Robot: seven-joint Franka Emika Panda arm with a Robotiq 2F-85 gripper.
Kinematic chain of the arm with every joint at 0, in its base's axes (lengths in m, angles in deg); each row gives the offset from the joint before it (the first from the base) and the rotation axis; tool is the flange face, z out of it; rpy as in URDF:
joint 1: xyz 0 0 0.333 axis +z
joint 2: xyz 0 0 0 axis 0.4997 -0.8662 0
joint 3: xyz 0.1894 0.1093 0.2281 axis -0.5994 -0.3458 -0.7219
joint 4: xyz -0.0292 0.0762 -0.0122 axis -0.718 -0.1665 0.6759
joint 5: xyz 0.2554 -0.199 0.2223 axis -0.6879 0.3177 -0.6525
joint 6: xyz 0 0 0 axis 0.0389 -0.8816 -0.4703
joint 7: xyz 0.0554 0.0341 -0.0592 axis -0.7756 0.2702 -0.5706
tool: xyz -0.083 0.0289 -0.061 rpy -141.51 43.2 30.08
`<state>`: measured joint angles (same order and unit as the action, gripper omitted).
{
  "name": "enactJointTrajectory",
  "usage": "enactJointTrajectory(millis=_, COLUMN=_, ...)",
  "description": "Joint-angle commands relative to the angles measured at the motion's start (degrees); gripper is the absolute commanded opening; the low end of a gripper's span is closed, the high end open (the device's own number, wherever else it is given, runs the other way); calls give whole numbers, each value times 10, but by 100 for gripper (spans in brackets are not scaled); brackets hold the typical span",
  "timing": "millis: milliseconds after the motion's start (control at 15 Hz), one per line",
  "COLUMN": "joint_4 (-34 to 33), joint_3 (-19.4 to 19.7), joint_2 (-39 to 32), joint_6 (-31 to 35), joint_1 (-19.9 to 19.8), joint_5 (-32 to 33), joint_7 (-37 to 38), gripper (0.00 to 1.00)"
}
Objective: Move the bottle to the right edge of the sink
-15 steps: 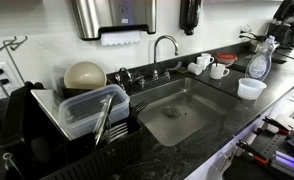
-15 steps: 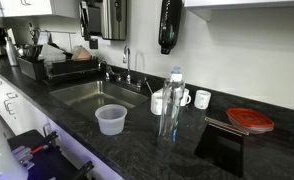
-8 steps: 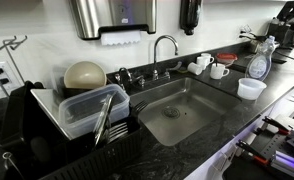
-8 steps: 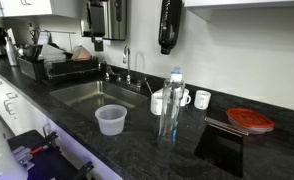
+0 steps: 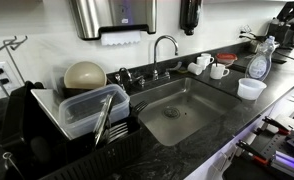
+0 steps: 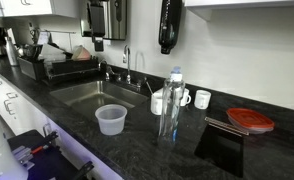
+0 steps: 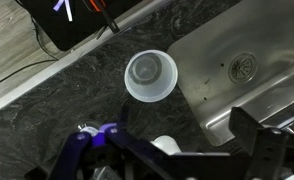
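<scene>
- The bottle (image 6: 172, 100) stands upright on the dark, speckled stone surface (image 6: 137, 145). It is to the right of the sink (image 5: 187, 100) and apart from its rim, with a white mug (image 6: 202, 98) just behind it.
- It is clear plastic, tall and narrow, with a slim neck. You should expect it to be light, top-heavy and easy to tip. How full it is cannot be told.
- Its thin walls will likely flex and feel slick, so take it around the mid-body, below the shoulder, and squeeze moderately.
- In the wrist view the gripper (image 7: 175, 125) is released. Its jaws are spread wide with nothing in them, high above the surface.
- A round translucent cup (image 7: 150, 76) sits between the bottle and the steel sink, so route around it.
</scene>
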<state>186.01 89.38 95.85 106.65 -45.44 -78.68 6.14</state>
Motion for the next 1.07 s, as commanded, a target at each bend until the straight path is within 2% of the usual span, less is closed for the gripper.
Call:
enactJointTrajectory(millis=0, joint_4=-9, joint_3=16, joint_2=-36, joint_6=28, joint_1=-28, joint_5=3, joint_7=20, gripper=100)
enactJointTrajectory(millis=267, joint_4=-33, joint_3=63, joint_2=-104, joint_6=30, joint_1=-61, joint_5=-14, joint_7=40, gripper=100)
enactJointTrajectory(millis=533, joint_4=-70, joint_3=85, joint_2=-167, joint_6=40, joint_1=-98, joint_5=-31, joint_7=100, gripper=100)
enactJointTrajectory(millis=600, joint_4=-78, joint_3=88, joint_2=-177, joint_6=42, joint_1=-104, joint_5=-38, joint_7=113, gripper=100)
enactJointTrajectory(millis=667, joint_4=-57, joint_3=83, joint_2=-151, joint_6=42, joint_1=-101, joint_5=-24, joint_7=83, gripper=100)
enactJointTrajectory(millis=1000, joint_4=-72, joint_3=84, joint_2=-173, joint_6=42, joint_1=-107, joint_5=-35, joint_7=103, gripper=100)
